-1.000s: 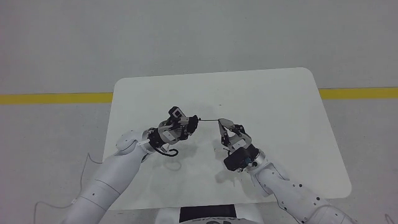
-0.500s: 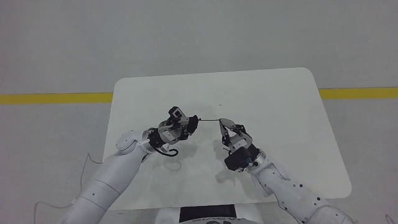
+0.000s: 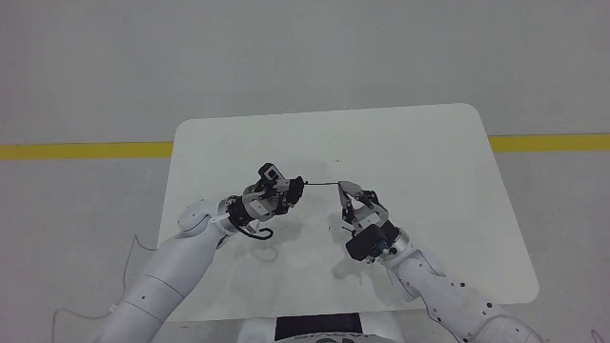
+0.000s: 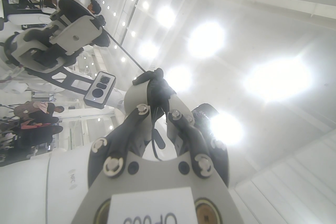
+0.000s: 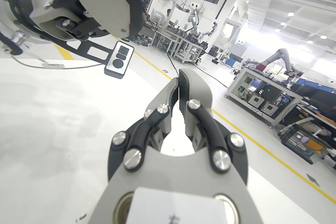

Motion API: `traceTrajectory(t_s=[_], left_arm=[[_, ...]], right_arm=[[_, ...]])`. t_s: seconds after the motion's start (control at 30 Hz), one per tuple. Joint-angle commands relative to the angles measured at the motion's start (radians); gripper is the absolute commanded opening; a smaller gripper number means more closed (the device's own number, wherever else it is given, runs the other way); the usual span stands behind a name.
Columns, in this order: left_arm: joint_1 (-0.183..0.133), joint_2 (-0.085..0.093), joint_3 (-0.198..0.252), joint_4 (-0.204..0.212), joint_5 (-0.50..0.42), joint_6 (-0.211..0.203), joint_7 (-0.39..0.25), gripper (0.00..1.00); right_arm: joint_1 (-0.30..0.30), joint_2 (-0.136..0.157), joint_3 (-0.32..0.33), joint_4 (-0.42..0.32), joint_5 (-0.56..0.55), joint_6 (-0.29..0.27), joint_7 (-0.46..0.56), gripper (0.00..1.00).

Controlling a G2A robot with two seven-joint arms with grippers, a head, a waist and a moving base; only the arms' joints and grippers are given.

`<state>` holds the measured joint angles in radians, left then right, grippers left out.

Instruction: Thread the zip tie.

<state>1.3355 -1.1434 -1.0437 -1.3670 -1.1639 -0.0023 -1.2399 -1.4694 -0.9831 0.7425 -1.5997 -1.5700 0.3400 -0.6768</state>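
1 zip tie (image 3: 319, 184), 1 table (image 3: 429, 143), 2 grippers: left gripper (image 3: 297, 188) & right gripper (image 3: 341, 189). The tie is thin & black. It's up in the air over the middle of the table, pulled straight betw. the 2. Left jaws are pinched tight on one end. Right jaws are pressed together on the other end. Tips face each other, near but not touching.

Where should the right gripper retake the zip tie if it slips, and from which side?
Probably the end of the zip tie farthest from the left gripper, where the right gripper pinches it. Come in along its line from that side: it runs thin and straight between both shut grippers.
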Motion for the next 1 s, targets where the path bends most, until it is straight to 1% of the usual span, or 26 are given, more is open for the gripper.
traceTrajectory(t_s=[0.0,0.17,0.3,0.53,0.6,0.63,0.67,0.97], left_arm=[[0.0,0.0,0.0,0.0,0.0,0.0,0.0,0.0],[0.0,0.0,0.0,0.0,0.0,0.0,0.0,0.0],[0.0,0.0,0.0,0.0,0.0,0.0,0.0,0.0],[0.0,0.0,0.0,0.0,0.0,0.0,0.0,0.0],[0.0,0.0,0.0,0.0,0.0,0.0,0.0,0.0],[0.0,0.0,0.0,0.0,0.0,0.0,0.0,0.0],[0.0,0.0,0.0,0.0,0.0,0.0,0.0,0.0],[0.0,0.0,0.0,0.0,0.0,0.0,0.0,0.0]], right_arm=[[-0.002,0.0,0.002,0.001,0.0,0.0,-0.001,0.0],[-0.008,0.001,0.013,0.004,0.0,0.0,-0.003,0.0],[-0.018,0.004,0.035,0.009,0.0,0.0,-0.003,0.0],[-0.057,0.018,0.11,0.008,0.0,0.0,-0.009,0.0],[-0.069,0.024,0.121,0.002,0.0,0.0,-0.015,0.0],[-0.072,0.029,0.119,-0.002,0.0,0.0,-0.02,0.39],[-0.072,0.029,0.119,-0.002,0.0,0.0,-0.02,1.0],[-0.072,0.029,0.119,-0.002,0.0,0.0,-0.02,1.0]])
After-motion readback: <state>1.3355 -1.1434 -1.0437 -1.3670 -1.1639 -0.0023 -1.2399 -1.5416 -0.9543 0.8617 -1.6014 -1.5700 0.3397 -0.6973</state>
